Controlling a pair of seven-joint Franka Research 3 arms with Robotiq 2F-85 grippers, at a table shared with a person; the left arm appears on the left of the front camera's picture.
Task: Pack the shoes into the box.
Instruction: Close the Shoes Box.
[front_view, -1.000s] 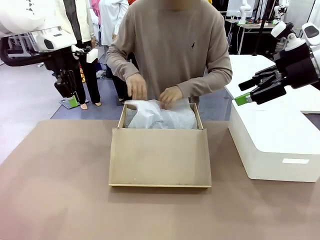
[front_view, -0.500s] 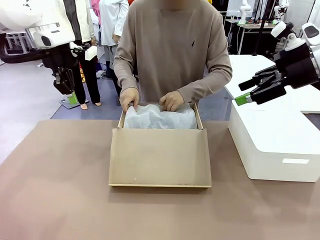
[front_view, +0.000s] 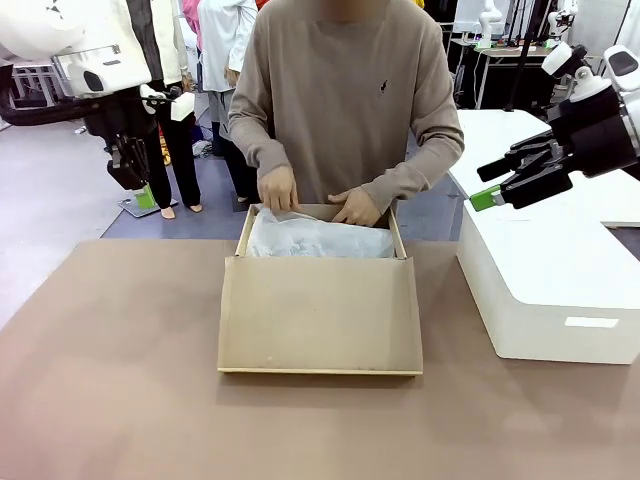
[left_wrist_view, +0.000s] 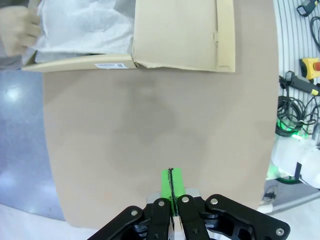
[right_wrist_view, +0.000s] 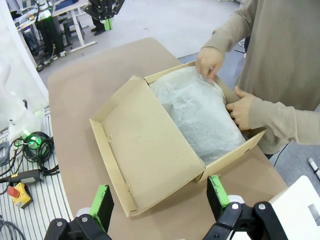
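The tan box (front_view: 320, 315) sits mid-table with its flap lid open toward me. White tissue paper (front_view: 315, 238) covers its inside, so the shoes are hidden. A person at the far side has one hand (front_view: 277, 187) on the tissue and the other hand (front_view: 355, 207) on the far rim. My left gripper (front_view: 140, 185) hangs shut and empty high over the far left corner; its wrist view shows the pads (left_wrist_view: 171, 180) pressed together above bare table, box (left_wrist_view: 175, 35) farther off. My right gripper (front_view: 492, 183) is open and empty in the air right of the box (right_wrist_view: 145, 145).
A big white rounded block (front_view: 540, 290) stands on the table's right side, under my right gripper. The brown tabletop (front_view: 110, 380) lies bare around the box. Off the table's edge lie cables and a red emergency button (right_wrist_view: 20, 192).
The person's hands moved over the tissue and flattened it into the box. My left gripper's fingers came together and it rose slightly. The right arm stayed put.
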